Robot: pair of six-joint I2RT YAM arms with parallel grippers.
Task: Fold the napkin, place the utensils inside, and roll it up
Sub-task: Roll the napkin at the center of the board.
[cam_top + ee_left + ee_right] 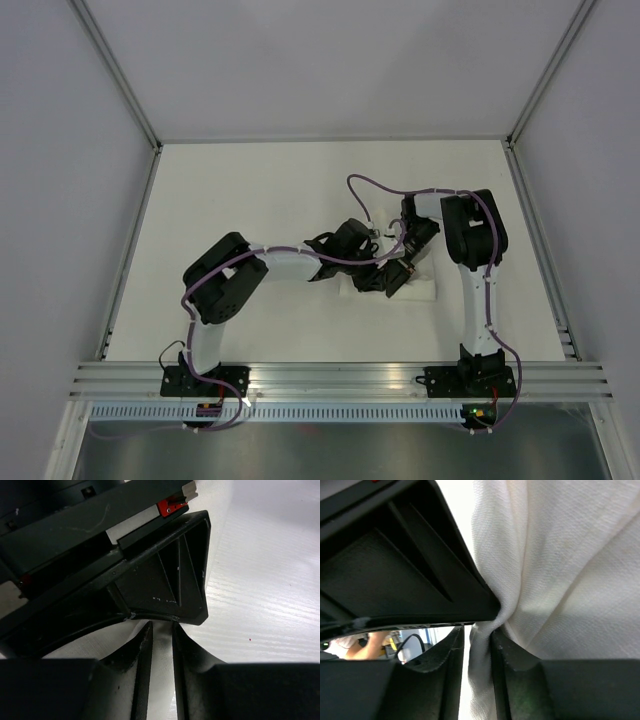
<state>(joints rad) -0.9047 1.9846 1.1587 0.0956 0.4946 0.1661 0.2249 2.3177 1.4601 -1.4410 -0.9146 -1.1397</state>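
Where the two arms [290, 262] meet right of the table [250, 180] centre, they cover most of the white napkin [420, 292]. Left gripper [162, 630]: fingers nearly together, grip unclear. Right gripper [477, 636] fingers pinch a woven fold.

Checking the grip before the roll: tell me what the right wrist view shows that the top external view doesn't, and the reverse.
Right wrist only: the napkin's weave, with a fold of it pinched between the right gripper's fingers. Top external only: both whole arms, the purple cables, the table, and the napkin as a wide, mostly flat cloth beneath the wrists. Shared: the napkin, the right gripper, and the left gripper crowding close beside it.
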